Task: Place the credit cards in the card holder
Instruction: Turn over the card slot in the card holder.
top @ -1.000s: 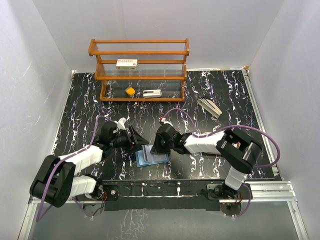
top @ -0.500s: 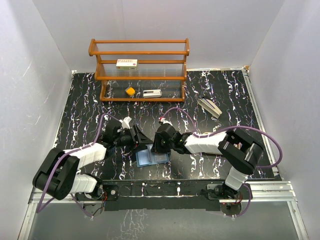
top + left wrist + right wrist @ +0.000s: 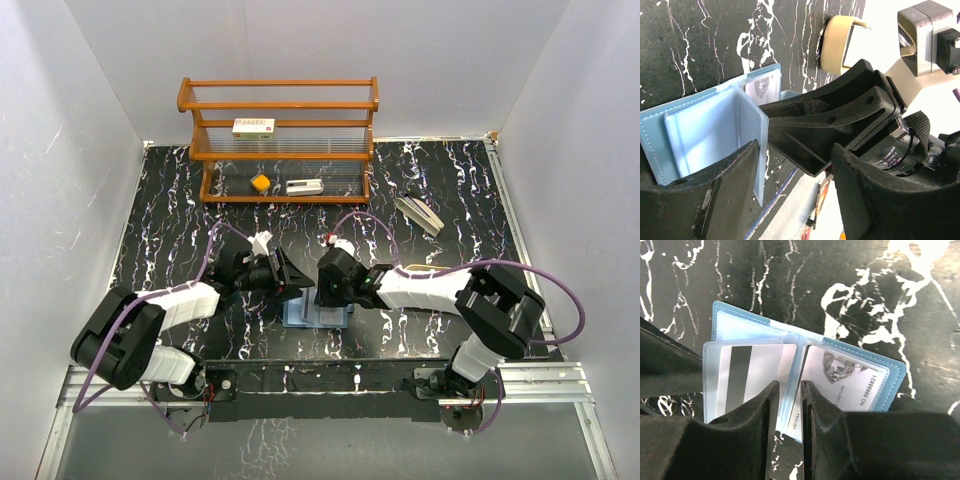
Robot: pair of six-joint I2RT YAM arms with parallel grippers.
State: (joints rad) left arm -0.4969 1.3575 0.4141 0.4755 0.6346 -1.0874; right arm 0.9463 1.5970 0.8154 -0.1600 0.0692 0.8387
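Note:
The blue card holder (image 3: 318, 316) lies open on the table between my two grippers. In the right wrist view its clear sleeves (image 3: 790, 347) hold a pale credit card with a dark stripe (image 3: 747, 375) and a pale card with a diamond picture (image 3: 850, 382). My right gripper (image 3: 789, 390) stands over the holder's middle, its jaws a narrow gap apart with a thin sleeve leaf standing in that gap. My left gripper (image 3: 796, 165) is open at the holder's left side (image 3: 700, 130); one sleeve leaf (image 3: 747, 125) stands upright by its left finger.
A grey folded object lies at the right back. The wooden rack (image 3: 278, 140) at the back carries a white box with red marks (image 3: 253, 127), an orange item (image 3: 260, 182) and a white item (image 3: 304, 186).
My right gripper's jaws have parted slightly from shut. The left gripper has moved right, up to the holder. The holder has shifted a little to the right.

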